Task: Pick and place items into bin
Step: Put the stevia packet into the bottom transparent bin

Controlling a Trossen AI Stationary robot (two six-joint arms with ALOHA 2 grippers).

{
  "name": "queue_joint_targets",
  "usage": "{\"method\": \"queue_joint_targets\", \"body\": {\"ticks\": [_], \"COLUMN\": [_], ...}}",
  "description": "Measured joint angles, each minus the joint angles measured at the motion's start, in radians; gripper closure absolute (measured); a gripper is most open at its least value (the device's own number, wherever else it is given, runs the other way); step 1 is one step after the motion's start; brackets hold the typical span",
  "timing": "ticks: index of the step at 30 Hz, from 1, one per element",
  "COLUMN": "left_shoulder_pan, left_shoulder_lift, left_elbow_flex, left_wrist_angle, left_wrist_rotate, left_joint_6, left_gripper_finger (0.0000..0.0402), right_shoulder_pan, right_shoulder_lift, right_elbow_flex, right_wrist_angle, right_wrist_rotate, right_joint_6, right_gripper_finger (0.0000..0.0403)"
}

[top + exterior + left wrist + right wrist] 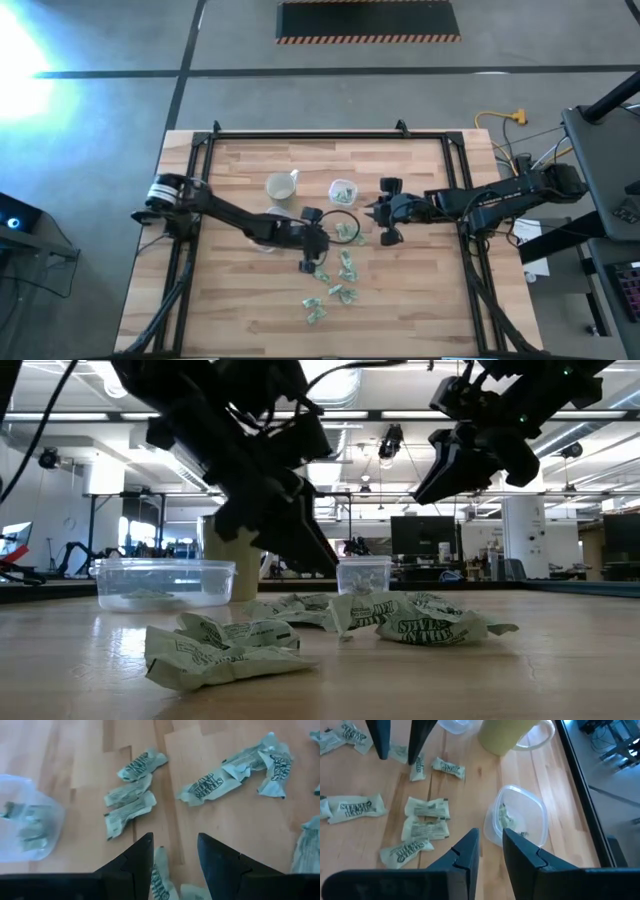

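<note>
High view, reading from the left: the left arm reaches in across the table (240, 300), and its gripper (313, 262) hangs just over the nearest packets (345, 270), which lie scattered on the side of the small clear bin (343, 190) away from the table's far edge. In the left wrist view its fingers (135, 865) stand spread with a gap between them, nothing gripped, one packet (160, 875) lying right under the gap and others (127, 802) fanned out beyond. A second clear container (262, 238) sits partly hidden under that arm, and a pale yellow cup (281, 186) stands just left of the small bin. That bin already holds a few packets (506, 817). To the right of it hovers the right gripper (385, 212), above the table with its fingers (470, 850) drawn near each other; I see nothing pinched between them, though whether they are fully closed I cannot tell. As for trouble ahead: the packets are thin, crinkled and lie flat, so I judge the left fingers could slide over one and close on air, or catch two at once. The light bin could also be nudged aside by a gripper arriving too low at its rim. Both grippers work close around the same bin and pile, so their paths could cross.
</note>
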Motion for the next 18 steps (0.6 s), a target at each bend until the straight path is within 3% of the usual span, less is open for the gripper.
{"method": "queue_joint_targets", "body": {"ticks": [18], "left_shoulder_pan": [0.044], "left_shoulder_lift": [0.027], "left_elbow_flex": [-0.004], "left_wrist_angle": [-0.049], "left_wrist_rotate": [-0.001], "left_joint_6": [-0.009], "left_gripper_finger": [0.0265], "right_shoulder_pan": [0.000], "right_shoulder_lift": [-0.002], "right_elbow_flex": [-0.005], "right_wrist_angle": [0.001], "right_wrist_rotate": [0.000], "right_joint_6": [0.014], "right_gripper_finger": [0.0335]}}
